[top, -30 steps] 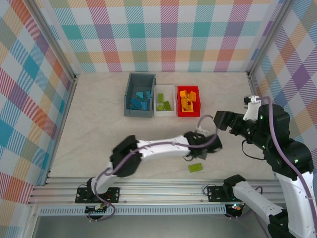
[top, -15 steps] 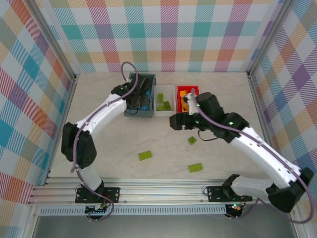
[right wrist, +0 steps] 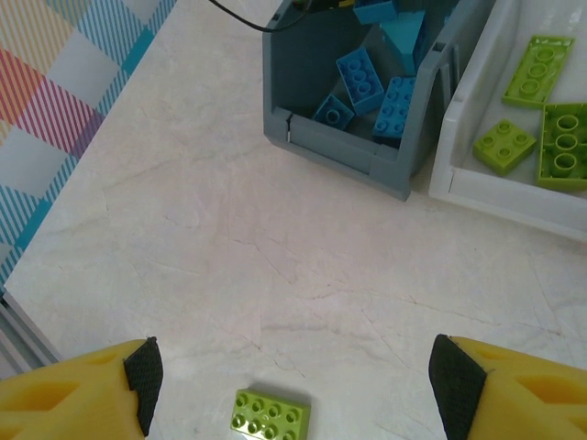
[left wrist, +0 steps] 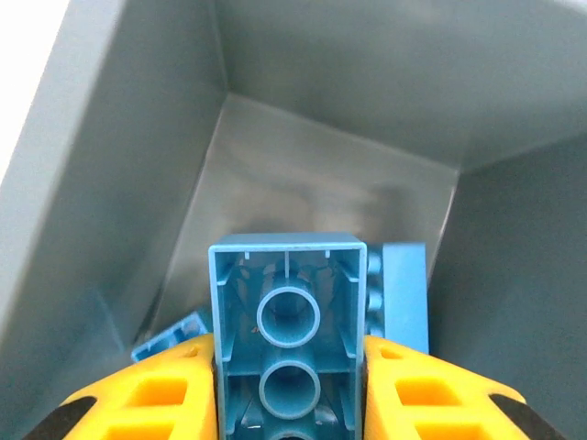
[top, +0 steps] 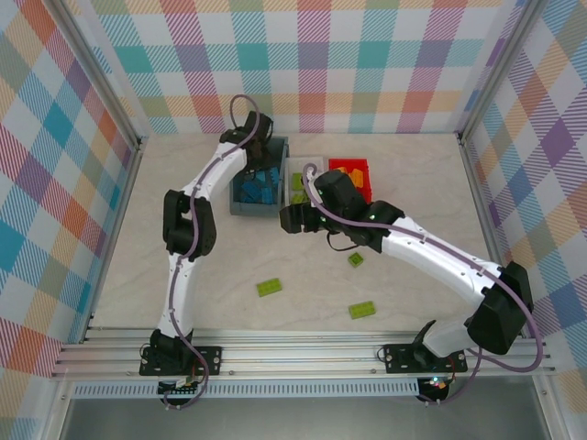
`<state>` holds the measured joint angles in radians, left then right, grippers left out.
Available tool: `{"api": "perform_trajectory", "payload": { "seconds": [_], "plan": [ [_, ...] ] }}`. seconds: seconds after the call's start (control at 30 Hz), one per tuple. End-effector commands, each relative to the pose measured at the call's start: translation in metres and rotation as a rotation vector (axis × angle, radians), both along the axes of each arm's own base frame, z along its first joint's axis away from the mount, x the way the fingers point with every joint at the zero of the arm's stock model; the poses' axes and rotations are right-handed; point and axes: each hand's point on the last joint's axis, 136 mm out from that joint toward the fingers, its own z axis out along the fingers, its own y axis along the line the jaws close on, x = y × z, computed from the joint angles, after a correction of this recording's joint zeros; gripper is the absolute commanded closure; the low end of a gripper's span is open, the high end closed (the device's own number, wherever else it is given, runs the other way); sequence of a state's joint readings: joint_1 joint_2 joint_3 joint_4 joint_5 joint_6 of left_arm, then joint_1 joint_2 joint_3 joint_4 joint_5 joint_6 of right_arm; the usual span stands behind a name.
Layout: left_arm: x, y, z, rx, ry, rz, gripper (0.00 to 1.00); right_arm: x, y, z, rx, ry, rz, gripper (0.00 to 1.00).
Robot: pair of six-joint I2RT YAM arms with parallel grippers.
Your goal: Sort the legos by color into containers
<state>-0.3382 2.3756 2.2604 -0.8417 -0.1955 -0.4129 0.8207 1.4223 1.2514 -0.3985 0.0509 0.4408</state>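
- Now the left gripper (left wrist: 290, 371) hangs over the grey-blue bin (left wrist: 110, 183). Its yellow fingers are clamped on the sides of a blue brick (left wrist: 287, 302), whose hollow underside faces the wrist camera.
- Half a second earlier we saw this gripper over the bin's middle. It has since reached toward the bin's back end, with the arm stretched longer.
- Below the held brick, more blue bricks (right wrist: 367, 78) lie on the bin floor.
- Meanwhile the right gripper (top: 287, 218) has slid left to the grey-blue bin's near right corner. Its fingers are spread wide with nothing between them.
- From the right wrist we see one green brick (right wrist: 270, 414) flat on the table (right wrist: 275, 275). It lies well below the spread fingers and touches neither.
- Green pieces (right wrist: 550, 147) lie in the white bin, and the red bin (top: 363, 165) stands partly behind the right arm.
- Loose green bricks have not moved in the last half second. They are a left brick (top: 269, 287), a small brick (top: 356, 259) and a near brick (top: 362, 310), all well apart from the bins.
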Motion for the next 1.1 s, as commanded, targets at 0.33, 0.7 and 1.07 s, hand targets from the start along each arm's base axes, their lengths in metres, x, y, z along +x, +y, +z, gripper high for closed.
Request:
{"api": "perform_trajectory", "payload": {
  "seconds": [0.33, 0.7, 1.07],
  "plan": [
    [0.003, 0.006, 0.006, 0.039, 0.017, -0.023, 0.43, 0.006, -0.048, -0.011, -0.087, 0.042, -0.245, 0.2],
    [-0.07, -0.034, 0.112, -0.072, -0.162, -0.107, 0.37, -0.058, -0.169, -0.098, -0.255, 0.482, -0.771, 0.18],
    [-0.288, -0.144, 0.128, -0.348, -0.257, -0.677, 0.32, -0.164, -0.173, -0.164, 0.001, 1.0, -1.039, 0.2]
  ]
}}
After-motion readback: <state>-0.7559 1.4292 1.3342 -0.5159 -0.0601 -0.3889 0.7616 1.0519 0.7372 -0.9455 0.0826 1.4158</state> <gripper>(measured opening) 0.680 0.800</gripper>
